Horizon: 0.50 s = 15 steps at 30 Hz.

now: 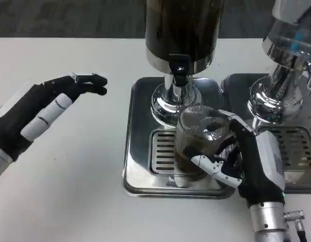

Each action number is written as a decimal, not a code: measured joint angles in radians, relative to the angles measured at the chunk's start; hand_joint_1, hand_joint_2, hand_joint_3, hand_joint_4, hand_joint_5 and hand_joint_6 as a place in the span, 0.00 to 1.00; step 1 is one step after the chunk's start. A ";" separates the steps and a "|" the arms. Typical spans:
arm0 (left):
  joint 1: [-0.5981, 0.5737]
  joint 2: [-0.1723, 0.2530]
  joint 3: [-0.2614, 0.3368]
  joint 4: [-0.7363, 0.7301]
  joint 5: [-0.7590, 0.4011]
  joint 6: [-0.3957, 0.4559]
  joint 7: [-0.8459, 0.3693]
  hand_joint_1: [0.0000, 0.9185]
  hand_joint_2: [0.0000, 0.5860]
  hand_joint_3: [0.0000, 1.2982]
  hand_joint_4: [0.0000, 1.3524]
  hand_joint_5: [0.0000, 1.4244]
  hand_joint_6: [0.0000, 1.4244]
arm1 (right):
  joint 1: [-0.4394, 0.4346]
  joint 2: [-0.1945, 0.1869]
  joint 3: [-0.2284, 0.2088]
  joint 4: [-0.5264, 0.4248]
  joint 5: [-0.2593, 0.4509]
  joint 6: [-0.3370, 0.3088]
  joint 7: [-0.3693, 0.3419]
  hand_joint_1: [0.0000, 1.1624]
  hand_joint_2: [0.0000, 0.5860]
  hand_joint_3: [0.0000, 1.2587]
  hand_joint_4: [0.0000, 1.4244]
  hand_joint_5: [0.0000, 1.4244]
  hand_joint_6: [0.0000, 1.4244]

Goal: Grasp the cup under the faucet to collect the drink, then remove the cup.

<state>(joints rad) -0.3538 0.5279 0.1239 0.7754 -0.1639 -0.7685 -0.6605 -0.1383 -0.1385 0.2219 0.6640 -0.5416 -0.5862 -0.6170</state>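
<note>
Gripping the clear ribbed cup [198, 138], our right hand [246, 161] wraps its fingers around the cup's right side and front, thumb and fingers clamped on the wall. We see the cup standing on the slotted grate [163, 151] of the steel drip tray [140, 101], just below the black faucet [179, 70] of the dark drink dispenser [183, 30]. Some dark liquid seems to sit low in the cup, though we cannot tell how much. Our left hand [49, 108] hovers well apart over the white table [69, 196], its fingers spread and stretched out toward the tray, holding nothing. A second dispenser [287, 65] stands beside our right hand on its own tray
</note>
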 measured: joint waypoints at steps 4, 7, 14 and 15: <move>-0.013 -0.011 -0.018 0.008 0.016 0.000 0.000 0.00 0.37 0.28 0.26 0.18 0.12 | 0.000 0.008 -0.005 0.000 -0.003 0.000 -0.010 0.54 0.42 0.44 0.52 0.60 0.81; -0.013 -0.020 -0.027 0.015 0.024 -0.001 0.000 0.00 0.37 0.28 0.26 0.18 0.12 | 0.004 0.008 -0.009 -0.004 -0.008 0.000 -0.025 0.54 0.42 0.45 0.52 0.60 0.81; -0.015 -0.031 -0.047 0.024 0.060 -0.017 0.001 0.00 0.37 0.26 0.24 0.17 0.11 | 0.030 0.001 -0.021 -0.060 -0.025 0.000 -0.056 0.54 0.42 0.46 0.53 0.61 0.83; -0.015 -0.033 -0.049 0.025 0.062 -0.020 0.002 0.00 0.37 0.25 0.24 0.16 0.11 | 0.033 -0.002 -0.023 -0.070 -0.026 0.000 -0.057 0.53 0.43 0.46 0.53 0.61 0.83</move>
<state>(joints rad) -0.3688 0.4950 0.0750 0.8001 -0.1024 -0.7881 -0.6587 -0.1050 -0.1403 0.1988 0.5942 -0.5675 -0.5857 -0.6739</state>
